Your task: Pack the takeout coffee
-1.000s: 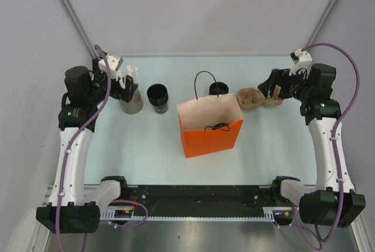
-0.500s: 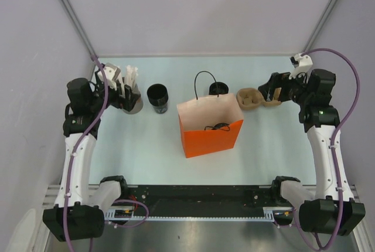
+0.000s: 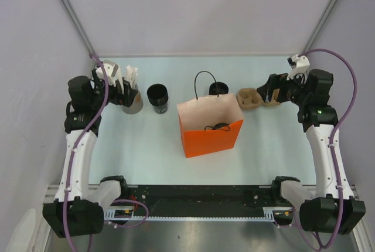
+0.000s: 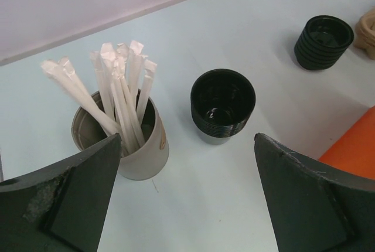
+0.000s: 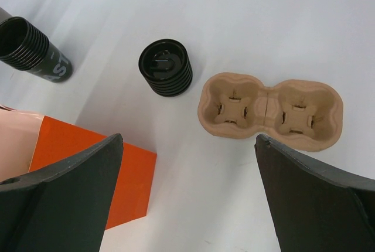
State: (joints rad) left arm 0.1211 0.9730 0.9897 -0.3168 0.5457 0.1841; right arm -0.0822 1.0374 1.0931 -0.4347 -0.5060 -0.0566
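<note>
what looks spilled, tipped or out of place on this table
Nothing stands out. The straw cup, the open black cup, the stack of black lids and the orange bag all stand upright; the cardboard carrier lies flat. No spill shows.

An open orange paper bag (image 3: 211,138) stands upright at the middle of a pale blue table (image 3: 146,146), one black handle (image 3: 204,78) arched above its far edge and the other dropped inside. At the far left, a grey cup (image 4: 143,152) packed with white paper-wrapped straws (image 4: 117,88) stands near a lidless black cup (image 4: 222,102) with a ribbed rim, to its right, the two upright and apart. A two-well brown pulp carrier (image 5: 269,111) lies flat at the far right, near the bag's far right corner but not touching it.
</note>
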